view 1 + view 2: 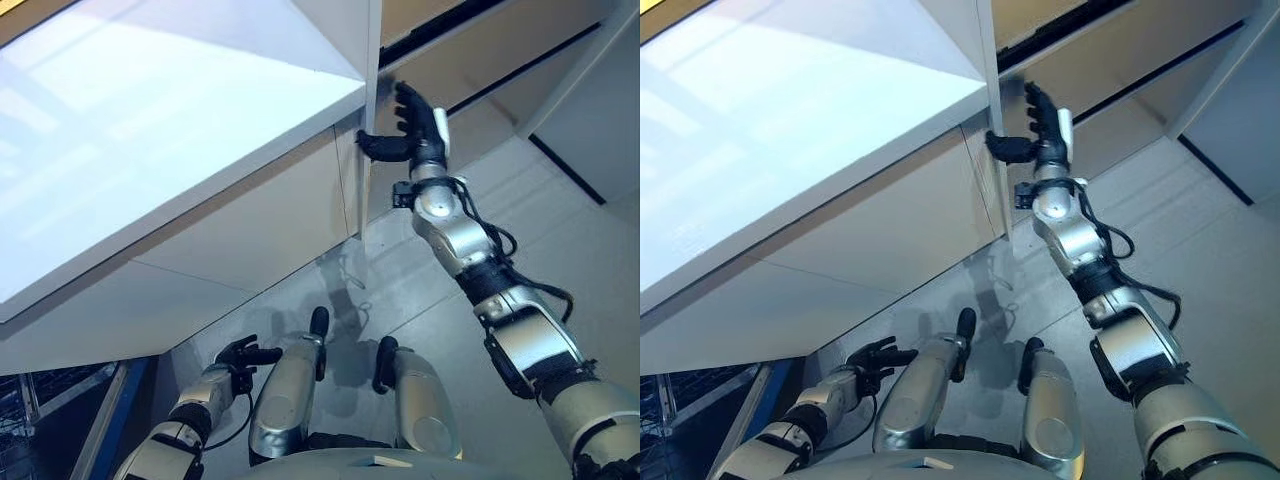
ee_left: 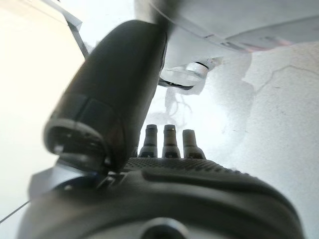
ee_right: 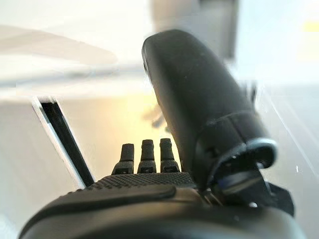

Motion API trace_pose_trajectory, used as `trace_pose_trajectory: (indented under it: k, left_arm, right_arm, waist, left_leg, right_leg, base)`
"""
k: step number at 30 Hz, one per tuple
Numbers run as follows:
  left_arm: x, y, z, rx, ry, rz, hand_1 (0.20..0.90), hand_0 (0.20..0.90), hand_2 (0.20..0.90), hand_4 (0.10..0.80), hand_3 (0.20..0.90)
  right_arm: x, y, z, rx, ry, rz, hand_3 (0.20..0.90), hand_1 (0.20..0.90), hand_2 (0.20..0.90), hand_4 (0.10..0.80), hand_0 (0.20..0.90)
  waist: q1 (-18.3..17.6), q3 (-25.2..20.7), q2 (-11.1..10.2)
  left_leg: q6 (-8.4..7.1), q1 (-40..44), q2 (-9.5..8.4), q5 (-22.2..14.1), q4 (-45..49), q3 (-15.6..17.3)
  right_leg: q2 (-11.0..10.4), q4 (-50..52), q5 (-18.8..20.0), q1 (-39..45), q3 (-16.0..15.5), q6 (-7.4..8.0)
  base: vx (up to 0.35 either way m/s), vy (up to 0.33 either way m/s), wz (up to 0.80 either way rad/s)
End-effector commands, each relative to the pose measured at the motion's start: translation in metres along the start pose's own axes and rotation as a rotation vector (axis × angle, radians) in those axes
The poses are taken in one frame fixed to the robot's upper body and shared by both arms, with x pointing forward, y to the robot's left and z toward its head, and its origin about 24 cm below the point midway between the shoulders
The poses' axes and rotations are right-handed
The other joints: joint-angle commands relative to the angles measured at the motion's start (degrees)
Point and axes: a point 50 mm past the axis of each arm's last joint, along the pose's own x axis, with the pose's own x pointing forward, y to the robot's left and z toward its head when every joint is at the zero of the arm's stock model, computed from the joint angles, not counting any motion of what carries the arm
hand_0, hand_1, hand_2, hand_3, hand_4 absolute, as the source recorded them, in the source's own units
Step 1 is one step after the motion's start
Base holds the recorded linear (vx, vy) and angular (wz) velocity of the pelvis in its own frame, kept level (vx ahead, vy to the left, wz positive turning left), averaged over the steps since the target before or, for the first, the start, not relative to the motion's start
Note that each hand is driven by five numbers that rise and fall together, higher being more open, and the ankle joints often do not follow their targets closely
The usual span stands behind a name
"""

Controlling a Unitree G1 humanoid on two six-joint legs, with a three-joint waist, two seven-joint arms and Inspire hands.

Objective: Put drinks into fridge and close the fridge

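The white countertop fills the upper left of the head views, its corner edge just beside the right hand [image 1: 410,130]. That hand is raised against the countertop's edge, fingers straight and spread, thumb jutting toward the edge, holding nothing. The left hand [image 1: 243,355] hangs low near the grey floor [image 1: 560,220], fingers relaxed and empty; no drinks show.

A pale grey floor [image 1: 560,260] fills the right side — dark grooves cross the panels beyond it near the top. At the bottom-left corner, a blue rail [image 1: 110,420] beside a wire rack [image 1: 20,405].
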Motion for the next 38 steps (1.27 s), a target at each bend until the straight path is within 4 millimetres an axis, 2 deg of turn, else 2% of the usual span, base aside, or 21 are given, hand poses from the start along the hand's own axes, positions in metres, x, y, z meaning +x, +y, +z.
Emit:
trace_pose_trajectory:
  k: [1,2,5,6,8,9,10,13,14,16,17,19,21,27,38]
  left_arm:
    - [-0.007,0.028,-0.035,-0.005,0.056,0.098,0.9,0.9,0.9,0.8,0.9]
    - [-0.011,0.033,-0.048,-0.026,0.078,0.116,0.9,0.9,0.9,0.8,0.9]
    - [-0.016,0.04,-0.066,-0.043,0.106,0.136,0.9,0.9,0.9,0.8,0.9]
    - [-0.019,0.047,-0.071,-0.051,0.112,0.149,0.9,0.9,0.9,0.8,0.9]
    - [-0.021,0.055,-0.077,-0.056,0.127,0.143,0.9,0.9,0.9,0.8,0.9]
    - [-0.021,0.056,-0.077,-0.052,0.129,0.141,0.9,0.9,0.9,0.8,0.9]
    - [-0.023,0.059,-0.081,-0.054,0.139,0.139,0.9,0.9,0.9,0.8,0.9]
    - [-0.026,0.067,-0.096,-0.059,0.175,0.134,0.9,0.9,0.9,0.8,0.9]
    - [-0.027,0.067,-0.099,-0.059,0.184,0.128,0.9,0.9,0.9,0.8,0.9]
    - [-0.027,0.068,-0.103,-0.043,0.197,0.12,0.9,0.9,0.9,0.8,0.9]
    - [-0.027,0.068,-0.106,-0.023,0.201,0.112,0.9,0.9,0.9,0.8,0.9]
    - [-0.027,0.065,-0.109,-0.01,0.195,0.093,0.9,0.9,0.9,0.8,0.9]
    - [-0.027,0.061,-0.111,-0.004,0.196,0.077,0.9,0.9,0.9,0.8,0.9]
    - [-0.027,0.053,-0.118,-0.001,0.201,0.05,0.9,0.9,0.9,0.8,0.9]
    - [-0.025,0.044,-0.115,-0.04,0.21,0.017,0.9,0.9,0.9,0.8,0.9]
  right_arm:
    - [-0.019,-0.037,-0.011,0.037,-0.075,-0.095,0.9,0.9,0.9,0.8,0.9]
    - [-0.048,-0.056,-0.05,0.012,0.021,-0.099,0.9,0.9,0.9,0.8,0.9]
    - [-0.097,-0.077,-0.105,-0.013,0.235,-0.088,0.9,0.9,0.9,0.8,0.9]
    - [-0.121,-0.084,-0.13,0.003,0.352,-0.075,0.9,0.9,0.9,0.8,0.9]
    - [-0.154,-0.089,-0.161,-0.031,0.511,-0.055,0.9,0.9,0.9,0.8,0.9]
    - [-0.157,-0.09,-0.165,-0.036,0.534,-0.058,0.9,0.9,0.9,0.8,0.9]
    - [-0.171,-0.093,-0.176,-0.046,0.587,-0.059,0.9,0.9,0.9,0.8,0.9]
    - [-0.226,-0.106,-0.218,-0.089,0.872,-0.055,0.9,0.9,0.9,0.8,0.9]
    - [-0.239,-0.107,-0.226,-0.109,0.935,-0.037,0.9,0.9,0.9,0.8,0.9]
    - [-0.262,-0.107,-0.238,-0.153,1.038,-0.013,0.9,0.9,0.9,0.8,0.9]
    - [-0.288,-0.108,-0.249,-0.153,1.172,0.008,0.9,0.9,0.9,0.8,0.9]
    - [-0.318,-0.105,-0.257,-0.158,1.331,0.052,0.9,0.9,0.9,0.8,0.9]
    - [-0.341,-0.101,-0.261,-0.089,1.452,0.081,0.9,0.9,0.9,0.8,0.9]
    - [-0.366,-0.096,-0.262,-0.094,1.608,0.101,0.9,0.9,0.9,0.8,0.9]
    - [-0.369,-0.094,-0.262,-0.083,1.615,0.111,0.9,0.9,0.9,0.8,0.9]
  waist:
    - [-3.25,-10.69,-4.8]
    - [-4.42,-12.83,-5.27]
    - [-5.71,-15.82,-5.92]
    - [-6.43,-17.12,-6.36]
    - [-7.13,-18.62,-6.91]
    - [-7.18,-18.78,-6.97]
    - [-7.48,-19.33,-7.12]
    - [-7.9,-20.72,-7.4]
    - [-7.85,-20.92,-7.4]
    - [-7.66,-21.22,-7.38]
    - [-7.36,-21.36,-7.34]
    - [-7.23,-21.58,-7.44]
    - [-6.98,-21.61,-7.41]
    - [-7.0,-22.09,-7.13]
    - [-7.2,-22.37,-7.33]
  left_leg:
    - [4.46,5.08,-3.18,-8.01,0.34,4.29]
    - [4.45,6.97,-2.89,-7.64,-2.35,4.85]
    - [4.34,10.04,-2.26,-6.71,-6.84,6.02]
    - [4.25,11.4,-2.01,-6.44,-8.68,6.82]
    - [4.1,12.75,-1.88,-6.24,-10.51,7.57]
    - [4.09,12.91,-1.86,-6.21,-10.71,7.65]
    - [4.12,13.38,-1.82,-6.17,-11.32,7.86]
    - [4.08,14.71,-1.57,-5.66,-13.7,8.5]
    - [4.07,14.94,-1.48,-5.38,-14.38,8.58]
    - [4.03,15.23,-1.42,-4.93,-15.35,8.32]
    - [3.97,15.44,-1.41,-4.51,-16.13,7.67]
    - [4.1,15.51,-1.45,-4.66,-15.88,7.7]
    - [4.21,15.57,-1.41,-4.99,-15.29,7.93]
    - [4.43,16.01,-1.55,-5.43,-15.03,7.63]
    - [4.75,16.39,-1.68,-5.75,-15.56,7.25]
  right_leg:
    - [2.06,-16.34,10.01,6.51,3.13,1.61]
    - [2.43,-19.03,10.84,8.05,3.61,2.42]
    - [2.74,-22.67,12.45,10.14,3.91,3.55]
    - [2.91,-24.51,13.24,11.07,4.04,4.03]
    - [3.11,-26.41,14.03,12.02,4.19,4.49]
    - [3.14,-26.61,14.13,12.15,4.21,4.52]
    - [3.33,-27.14,14.33,12.47,4.54,4.62]
    - [3.92,-28.52,14.82,13.37,5.05,5.04]
    - [4.02,-28.66,14.86,13.52,5.07,5.08]
    - [4.23,-28.82,14.81,13.75,5.07,5.06]
    - [4.48,-29.07,14.79,14.07,5.04,5.03]
    - [4.52,-29.07,14.75,14.17,5.24,4.97]
    - [4.37,-28.95,14.6,14.5,5.02,4.85]
    - [4.45,-28.36,14.07,14.77,5.47,4.9]
    - [4.71,-28.31,13.86,14.73,6.13,5.26]
  base:
    - [0.098,0.024,-0.11]
    - [0.087,0.023,-0.15]
    - [0.03,-0.001,-0.18]
    - [-0.021,-0.029,-0.22]
    - [-0.034,-0.045,-0.34]
    - [-0.041,-0.041,-0.3]
    - [-0.047,-0.032,-0.2]
    - [-0.065,-0.041,-0.2]
    - [-0.057,-0.026,-0.11]
    - [-0.058,-0.025,-0.08]
    - [-0.073,-0.028,-0.08]
    - [-0.061,-0.015,-0.09]
    - [-0.026,0.0,-0.08]
    - [-0.003,0.004,0.0]
    - [-0.008,0.003,-0.02]
